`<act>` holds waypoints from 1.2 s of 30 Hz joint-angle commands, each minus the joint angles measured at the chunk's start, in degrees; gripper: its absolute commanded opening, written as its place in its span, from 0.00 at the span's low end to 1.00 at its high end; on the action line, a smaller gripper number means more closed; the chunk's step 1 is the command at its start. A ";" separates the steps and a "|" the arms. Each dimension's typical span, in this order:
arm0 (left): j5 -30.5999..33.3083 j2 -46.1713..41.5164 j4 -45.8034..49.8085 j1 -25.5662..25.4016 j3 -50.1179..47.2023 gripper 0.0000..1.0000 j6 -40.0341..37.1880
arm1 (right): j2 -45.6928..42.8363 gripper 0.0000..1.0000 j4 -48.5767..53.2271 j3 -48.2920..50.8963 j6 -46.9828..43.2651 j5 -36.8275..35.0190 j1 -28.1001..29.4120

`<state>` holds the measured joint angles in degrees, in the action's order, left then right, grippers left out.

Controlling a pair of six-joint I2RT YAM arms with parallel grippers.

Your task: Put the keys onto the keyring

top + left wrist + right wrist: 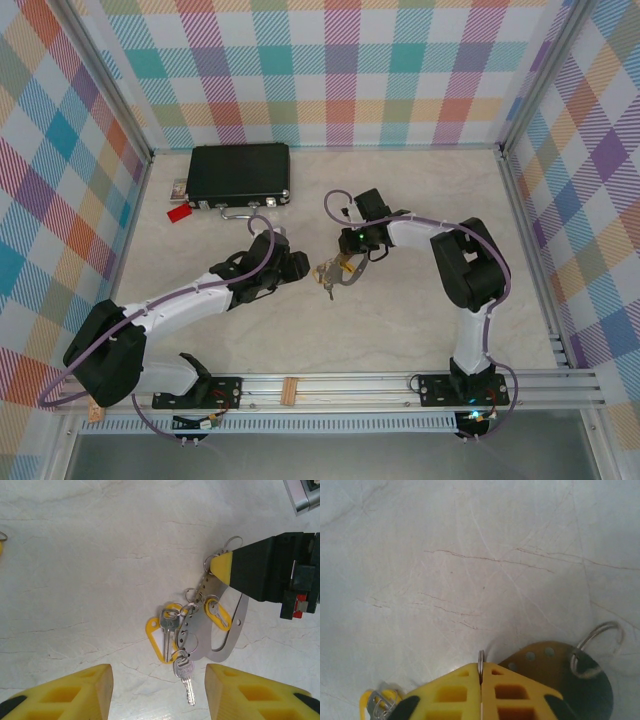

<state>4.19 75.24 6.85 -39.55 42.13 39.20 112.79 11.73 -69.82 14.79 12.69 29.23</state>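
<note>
The keyring (226, 639) is a flat grey metal loop with a holed strip and small wire rings. Two silver keys (169, 625) hang from it, one lower (185, 676), along with yellow-headed ones (219, 614). My right gripper (481, 669) is shut on a thin wire ring (481, 658) at the keyring's top end, and its yellow tip (223, 566) shows in the left wrist view. My left gripper (158, 680) is open just short of the bunch, with the lower key's tip below its fingers, untouched. From above, the bunch (330, 275) sits between both grippers.
A black case (240, 172) with a silver handle (238, 211) lies at the back left, a small red tag (179, 212) beside it. Checked walls close in the marble table (400, 320) on three sides. The holed strip (555, 672) and another ring (597, 645) sit right of my right fingers.
</note>
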 commanded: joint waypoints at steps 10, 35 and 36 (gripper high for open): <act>4.26 -3.43 -3.54 0.53 1.90 0.51 -6.83 | -15.21 0.00 -5.73 6.57 -5.29 4.82 0.47; -8.49 -12.25 -19.19 1.58 4.47 0.57 -29.88 | -42.26 0.00 -37.17 24.03 -11.03 22.32 1.53; -8.64 -12.91 -19.53 1.65 4.10 0.55 -29.97 | -42.17 0.00 -38.15 23.88 -10.91 23.25 1.53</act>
<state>-2.07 64.51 -10.24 -38.48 44.88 11.73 71.55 -18.90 -46.46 4.64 31.16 30.48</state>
